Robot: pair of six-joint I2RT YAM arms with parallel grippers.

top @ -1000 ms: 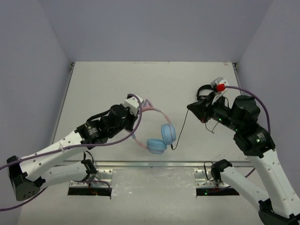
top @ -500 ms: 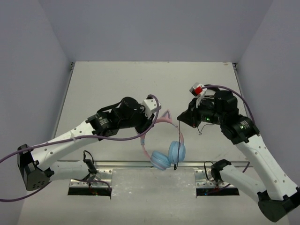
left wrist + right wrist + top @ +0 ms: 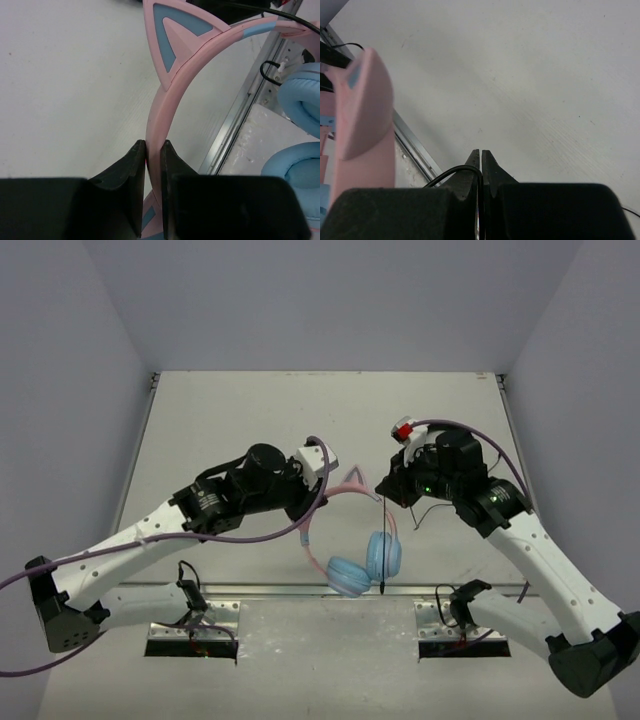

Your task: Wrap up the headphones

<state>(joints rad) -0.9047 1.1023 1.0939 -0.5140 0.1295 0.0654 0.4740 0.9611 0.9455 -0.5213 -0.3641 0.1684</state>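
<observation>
The headphones [image 3: 383,555] hang in the air over the table's near part, their light blue earcups [image 3: 301,102] low and close together. My left gripper [image 3: 335,480] is shut on the pink headband [image 3: 161,95], just below one cat ear [image 3: 177,42]. My right gripper [image 3: 386,490] sits right beside the headband's top, shut on the thin black cable [image 3: 451,173]. From it the cable [image 3: 383,540] drops straight down past the earcups. A pink cat ear [image 3: 362,110] shows blurred at the left of the right wrist view.
A metal rail [image 3: 300,591] runs along the table's near edge, just below the earcups, and shows in the left wrist view too [image 3: 239,117]. Grey walls close in the table on three sides. A slack loop of cable [image 3: 428,515] trails under my right arm.
My left gripper has carried the headphones right and up, so the earcups now hang nearer the front rail. My right gripper has swung left with the cable, up to the headband.
</observation>
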